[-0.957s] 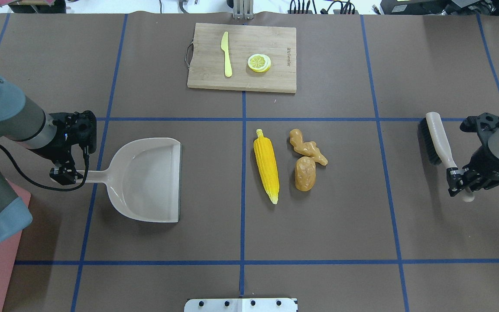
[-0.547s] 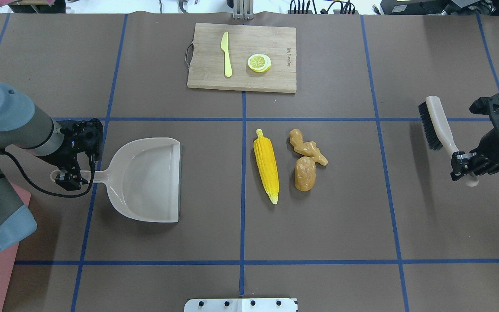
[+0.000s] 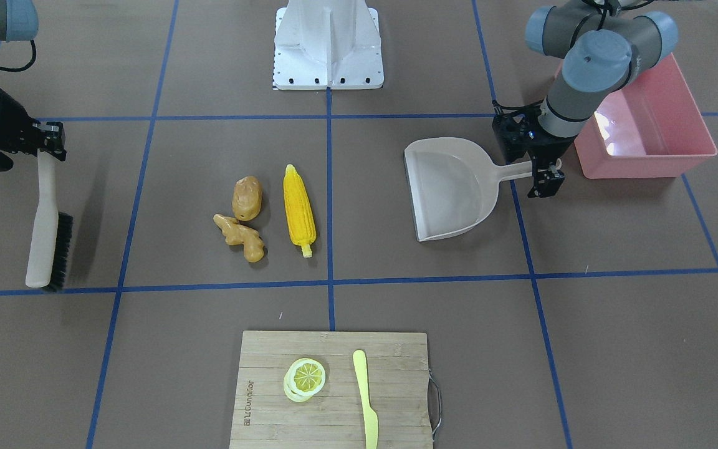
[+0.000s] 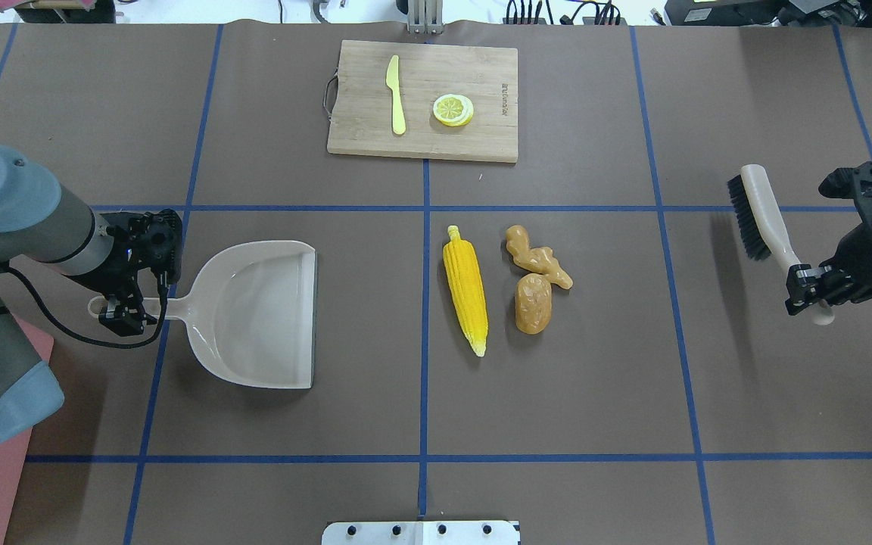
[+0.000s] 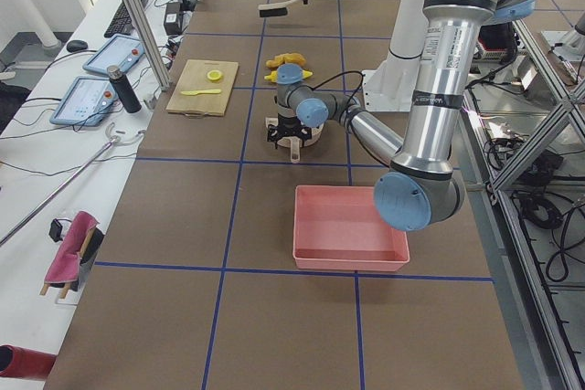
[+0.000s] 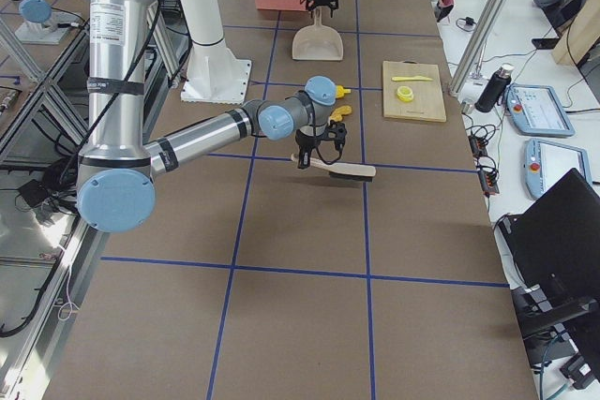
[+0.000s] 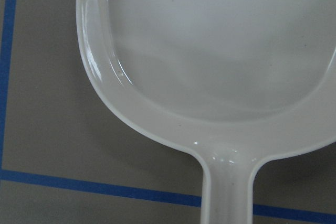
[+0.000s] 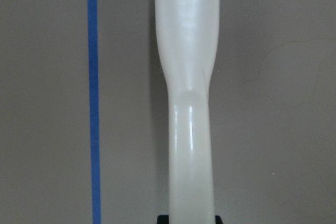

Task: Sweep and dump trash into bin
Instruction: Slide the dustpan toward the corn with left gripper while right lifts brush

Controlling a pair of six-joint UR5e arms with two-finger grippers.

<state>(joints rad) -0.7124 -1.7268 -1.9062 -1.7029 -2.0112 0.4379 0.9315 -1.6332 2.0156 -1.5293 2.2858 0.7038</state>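
Observation:
The trash lies mid-table: a yellow corn cob [image 4: 465,289], a tan-brown potato [image 4: 533,303] and a knobbly ginger root [image 4: 538,257], all three also in the front view with the corn [image 3: 299,207]. The beige dustpan [image 4: 262,314] lies flat to their left, mouth toward them. My left gripper [image 4: 124,312] is wide open above the dustpan's handle, not clamped on it. My right gripper [image 4: 811,291] is shut on the handle of a black-bristled brush [image 4: 760,208], held above the table at the far right. The pink bin [image 3: 646,134] stands behind the left arm.
A wooden cutting board [image 4: 422,100] at the far middle carries a yellow-green plastic knife [image 4: 396,94] and a lemon slice [image 4: 453,110]. The robot's white base plate [image 3: 329,43] sits at the near middle edge. Blue tape lines cross the brown table cover.
My right gripper has lifted the brush off the table and carried it a little away from me. My left gripper has shifted slightly above the dustpan handle. The dustpan and trash have not moved.

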